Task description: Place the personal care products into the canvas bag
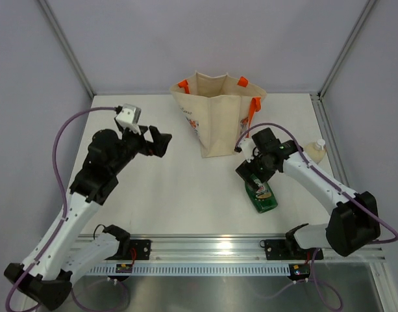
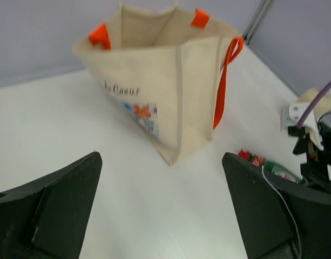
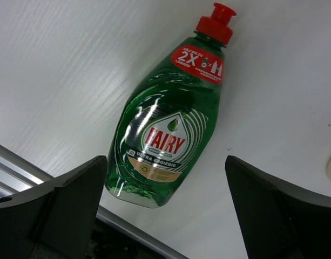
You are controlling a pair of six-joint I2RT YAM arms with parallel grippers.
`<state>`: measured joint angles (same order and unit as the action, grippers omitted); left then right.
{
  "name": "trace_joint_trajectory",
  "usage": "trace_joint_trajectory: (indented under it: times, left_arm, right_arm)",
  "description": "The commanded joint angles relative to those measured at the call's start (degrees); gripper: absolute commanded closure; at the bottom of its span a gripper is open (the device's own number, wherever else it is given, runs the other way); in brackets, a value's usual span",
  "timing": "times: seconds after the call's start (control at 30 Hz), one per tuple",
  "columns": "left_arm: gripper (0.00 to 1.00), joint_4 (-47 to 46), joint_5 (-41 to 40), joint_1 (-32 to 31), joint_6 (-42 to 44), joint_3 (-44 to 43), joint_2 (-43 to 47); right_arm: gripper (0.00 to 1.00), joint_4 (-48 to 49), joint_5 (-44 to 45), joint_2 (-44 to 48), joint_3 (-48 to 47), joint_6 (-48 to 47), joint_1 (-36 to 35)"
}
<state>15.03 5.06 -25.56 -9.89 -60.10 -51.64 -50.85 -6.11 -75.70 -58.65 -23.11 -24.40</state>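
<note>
We have both sets of jaws spread wide and empty: the left gripper [image 1: 161, 142] hangs left of the upright canvas bag [image 1: 218, 123], and the right gripper [image 1: 254, 174] hovers over 1 green red-capped bottle [image 3: 165, 129] lying on the table [image 1: 173, 201] near the bag.

One canvas bag [image 1: 218, 123], top centre of the overhead view, with two orange handles [image 1: 253, 109]. Two bottles on one table [image 1: 173, 195]: one green bottle [image 3: 165, 129] with a red cap, centre right, one beige bottle [image 1: 313, 151] with a white cap, far right edge. Two robot arms: left arm [image 1: 98, 172] lower left, right arm [image 1: 319, 182] lower right. Two purple cables [image 1: 59, 140], one per arm.
</note>
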Motion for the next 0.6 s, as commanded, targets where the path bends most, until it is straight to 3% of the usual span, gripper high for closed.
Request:
trace_joint_trajectory:
  times: [0.0, 0.13, 0.3, 0.57]
  left_arm:
    - [0.01, 1.58, -2.25, -0.1, -5.03, 9.26, 6.36]
    - [0.01, 1.5, -1.81, -0.1, -8.47, 14.46, 11.55]
    - [0.01, 0.45, -1.02, -0.1, -11.37, 18.52, 12.0]
    - [0.01, 0.27, 1.36, -0.1, -12.26, 19.31, 11.82]
  right_arm:
    - [0.01, -0.39, 5.23, -4.43, -1.29, 3.42, -3.37]
    - [0.0, 1.1, 8.56, -10.6, -1.11, 5.09, -3.98]
    - [0.01, 3.74, 8.83, -18.23, -1.29, 7.82, -3.9]
    - [0.01, 6.29, 12.96, -25.02, -0.5, 9.14, -3.99]
